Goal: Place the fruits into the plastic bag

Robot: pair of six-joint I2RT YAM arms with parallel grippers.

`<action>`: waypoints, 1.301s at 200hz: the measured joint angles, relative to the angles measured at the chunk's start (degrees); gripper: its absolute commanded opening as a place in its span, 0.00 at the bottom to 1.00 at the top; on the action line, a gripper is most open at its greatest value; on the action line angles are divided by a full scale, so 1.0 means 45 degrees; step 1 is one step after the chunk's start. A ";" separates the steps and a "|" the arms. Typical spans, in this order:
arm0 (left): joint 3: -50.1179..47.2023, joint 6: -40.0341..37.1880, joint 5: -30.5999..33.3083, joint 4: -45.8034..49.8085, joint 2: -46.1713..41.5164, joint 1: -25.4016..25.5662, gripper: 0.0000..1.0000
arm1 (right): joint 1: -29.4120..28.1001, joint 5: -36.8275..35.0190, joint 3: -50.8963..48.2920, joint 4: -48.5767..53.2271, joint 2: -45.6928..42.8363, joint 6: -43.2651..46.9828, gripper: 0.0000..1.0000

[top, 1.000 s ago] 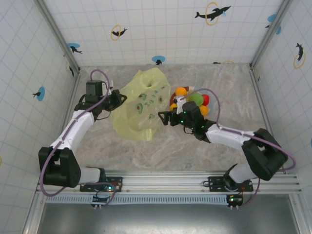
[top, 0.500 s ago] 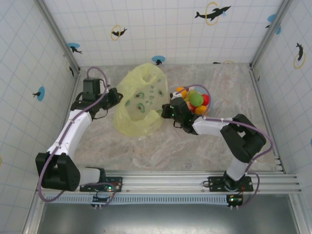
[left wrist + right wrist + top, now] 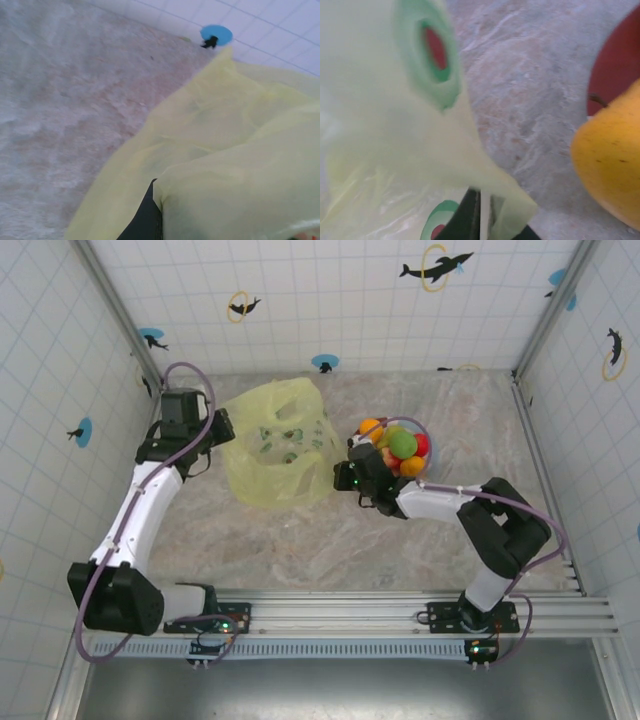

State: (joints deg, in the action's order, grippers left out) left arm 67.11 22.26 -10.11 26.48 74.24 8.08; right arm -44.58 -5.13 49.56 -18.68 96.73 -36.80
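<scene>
Clearly the thin, crinkly, translucent yellow-green plastic bag (image 3: 275, 450) should handle light, limp and slippery, and is best pinched at its rim. It lies on the marbled counter (image 3: 400, 530), spread between both arms. The left jaws are shut on its left edge, the right jaws narrow on its right edge. Overhead, the small rounded fruits (image 3: 397, 445) sit heaped just beside it; the right wrist view shows the pinched film itself.

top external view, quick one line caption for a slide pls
Left end effector and right end effector pinch opposite edges of the plastic bag, with the fruits piled beside the right arm.
</scene>
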 measured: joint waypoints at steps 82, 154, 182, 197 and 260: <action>-0.0719 0.0384 -0.2084 -0.0019 0.1603 0.0219 0.00 | 0.0126 0.1661 0.0000 0.0811 -0.0850 0.1904 0.61; -0.1831 0.2637 -0.4736 -0.1977 0.1773 0.0194 0.00 | 0.1151 -0.0729 -0.0758 0.4235 -0.5134 0.3939 0.86; -0.2210 0.3215 -0.5110 -0.2477 0.1773 0.0194 0.00 | 0.2764 -0.1321 -0.0913 0.5343 -0.5795 0.4367 0.96; -0.2297 0.3405 -0.5100 -0.2569 0.1773 0.0194 0.00 | 0.3648 -0.1467 -0.0903 0.5644 -0.5727 0.4541 0.99; -0.2312 0.3638 -0.5081 -0.2905 0.1768 0.0194 0.00 | 0.4575 -0.1996 0.1438 0.6538 -0.2327 0.5202 1.00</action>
State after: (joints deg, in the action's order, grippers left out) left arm 56.71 38.63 -32.97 13.41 82.19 8.95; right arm -23.99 -14.11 56.03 10.74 86.26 -13.39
